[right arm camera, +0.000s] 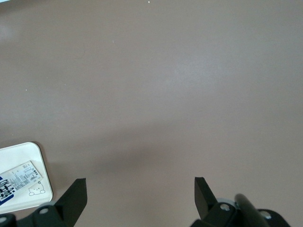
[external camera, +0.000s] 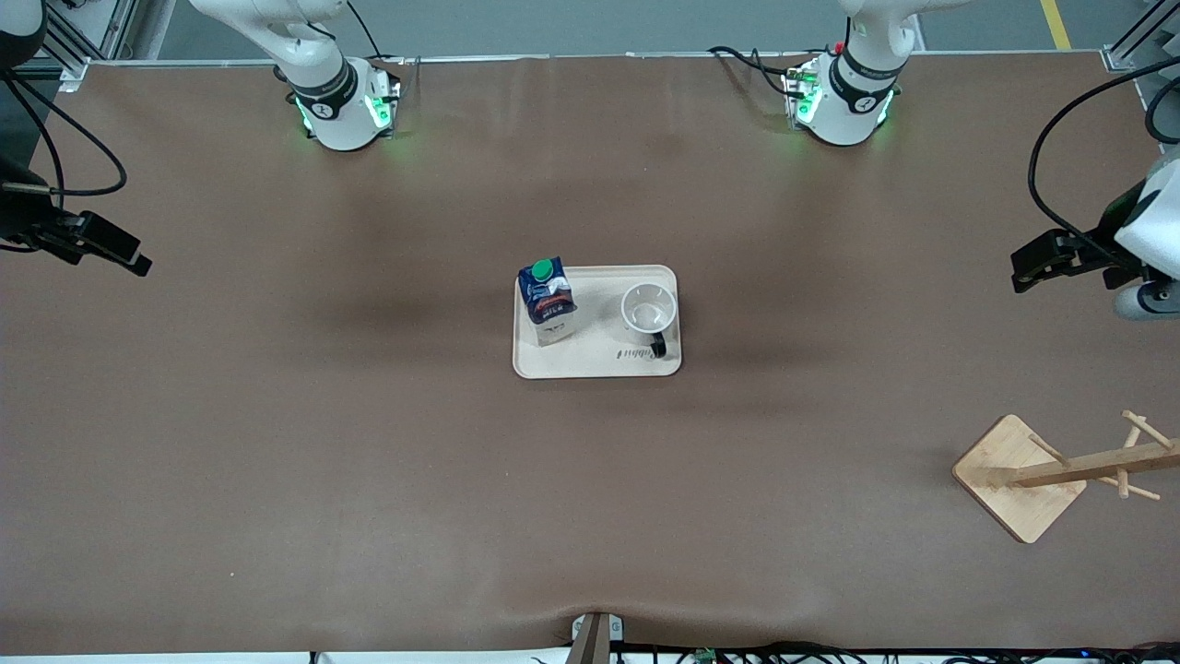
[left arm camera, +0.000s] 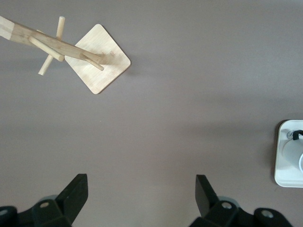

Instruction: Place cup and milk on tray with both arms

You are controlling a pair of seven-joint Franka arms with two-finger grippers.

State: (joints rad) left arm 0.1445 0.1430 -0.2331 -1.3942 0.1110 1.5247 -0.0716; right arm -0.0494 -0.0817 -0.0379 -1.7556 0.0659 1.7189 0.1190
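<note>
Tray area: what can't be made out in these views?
- Cup: front view looks straight down into it, so the face print is hidden by its own wall.
- Cup in the left wrist view: cut off by the frame edge, only part of it showing on the tray.
- Milk in the right wrist view: cut off by the edge.
- Tray lettering, front view: too small to read.

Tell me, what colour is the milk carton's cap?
Green; the cap shows best in the front view.
</note>
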